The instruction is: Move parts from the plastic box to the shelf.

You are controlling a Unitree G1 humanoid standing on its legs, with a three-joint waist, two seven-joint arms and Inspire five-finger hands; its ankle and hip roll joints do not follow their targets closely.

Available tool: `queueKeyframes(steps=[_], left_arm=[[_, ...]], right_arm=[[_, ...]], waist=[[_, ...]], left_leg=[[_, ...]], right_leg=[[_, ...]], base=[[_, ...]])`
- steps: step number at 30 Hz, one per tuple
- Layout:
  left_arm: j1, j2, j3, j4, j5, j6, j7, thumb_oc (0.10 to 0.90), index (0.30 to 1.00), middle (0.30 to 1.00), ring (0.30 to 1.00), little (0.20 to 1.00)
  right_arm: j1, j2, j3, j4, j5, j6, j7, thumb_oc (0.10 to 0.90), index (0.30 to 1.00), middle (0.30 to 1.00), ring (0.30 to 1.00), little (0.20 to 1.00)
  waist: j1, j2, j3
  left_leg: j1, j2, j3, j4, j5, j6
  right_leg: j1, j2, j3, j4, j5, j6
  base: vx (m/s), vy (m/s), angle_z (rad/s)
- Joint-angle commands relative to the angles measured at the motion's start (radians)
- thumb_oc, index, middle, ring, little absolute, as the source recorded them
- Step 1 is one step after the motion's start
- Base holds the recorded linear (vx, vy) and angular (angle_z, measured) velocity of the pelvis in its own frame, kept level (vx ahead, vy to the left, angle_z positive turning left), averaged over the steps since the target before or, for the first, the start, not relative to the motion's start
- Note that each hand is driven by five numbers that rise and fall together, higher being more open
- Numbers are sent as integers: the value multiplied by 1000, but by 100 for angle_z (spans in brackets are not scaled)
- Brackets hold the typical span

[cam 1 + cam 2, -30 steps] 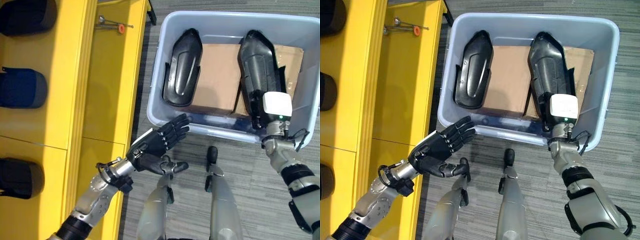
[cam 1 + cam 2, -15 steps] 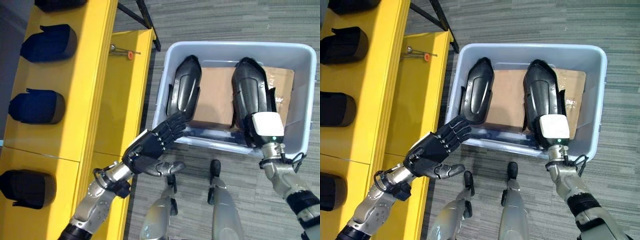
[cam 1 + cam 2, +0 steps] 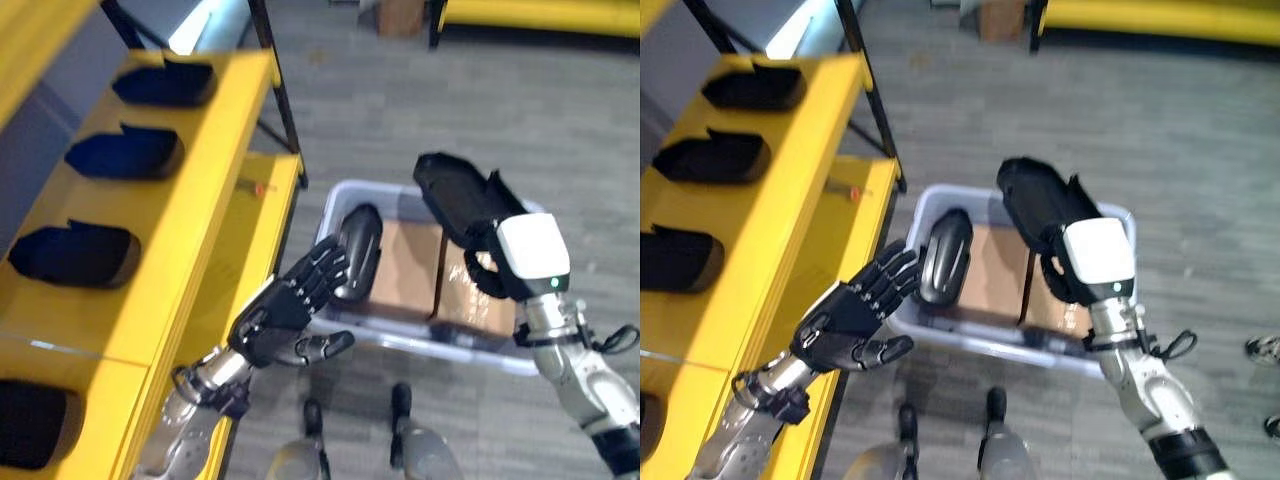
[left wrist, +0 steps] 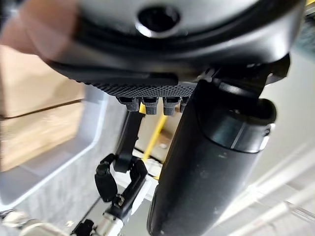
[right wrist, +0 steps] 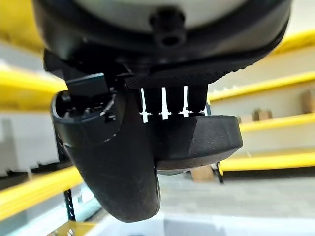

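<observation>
At centre right, the right hand (image 3: 1072, 262) has its fingers curled around a glossy black moulded plastic part (image 3: 1038, 205), raised above the pale blue plastic box (image 3: 992, 343). It should carry it level toward the yellow shelf (image 3: 770, 215) at left. The left hand (image 3: 845, 322) hovers spread and empty at lower left.

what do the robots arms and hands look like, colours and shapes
Both arms are silver-grey metal with black joint bands. The left hand is dark and glossy, its segmented fingers ribbed like armour, with a black cuff at the wrist. The right hand is dark too, and a rounded white block with a small green light sits behind it. Thin black cables loop at both wrists.
</observation>
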Motion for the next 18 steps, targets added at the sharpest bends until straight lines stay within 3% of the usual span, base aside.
queueKeyframes(steps=[1,5,6,11,13,16,18], left_arm=[[-16,-8,24,-63,-57,-82,-38,900,1000,1000,1000,1000],[-13,-12,25,-57,-21,-70,-52,900,1000,1000,1000,1000],[-4,-10,19,-60,-13,-68,-54,900,1000,1000,1000,1000],[-7,-12,11,-53,-13,-68,-57,900,1000,1000,1000,1000],[-22,-18,-4,-37,-4,-68,-63,900,1000,1000,1000,1000],[-38,-15,-23,-25,14,-63,-57,900,1000,1000,1000,1000],[-57,-16,-46,-11,-5,-20,-74,900,1000,1000,1000,1000]], right_arm=[[-83,-18,-19,-55,146,-42,-3,400,300,300,300,300],[-75,0,-7,-73,197,-94,15,400,300,300,300,300],[-49,11,-13,-151,237,-123,50,400,300,300,300,300],[-10,23,-33,-220,320,-127,68,400,300,300,300,300],[29,58,-50,-247,347,-136,58,400,300,300,300,300],[41,91,-48,-257,353,-141,47,400,300,300,300,300],[59,111,-46,-271,348,-134,26,400,300,300,300,300]], waist=[[11,-3,-119],[9,-13,-138],[1,-19,-150],[-14,-27,-160],[-34,-36,-165],[-44,-39,-161],[-62,-37,-162]], left_leg=[[-35,-11,12,3,-30,20],[-17,-16,27,-4,-38,23],[-4,-23,45,-8,-51,31],[5,-37,69,-8,-69,44],[14,-61,99,-8,-88,65],[22,-69,119,-8,-95,80],[23,-72,104,-8,-98,94]], right_leg=[[56,-7,0,66,-159,23],[73,-15,-3,28,-133,38],[77,-27,-2,9,-113,56],[80,-43,4,-15,-87,79],[62,-68,20,-24,-50,113],[48,-79,28,-13,-35,132],[27,-64,86,25,-45,133]], base=[[34,181,13],[22,173,7],[11,211,3],[3,233,-5],[-32,262,-9],[-57,111,-13],[-83,45,-9]])
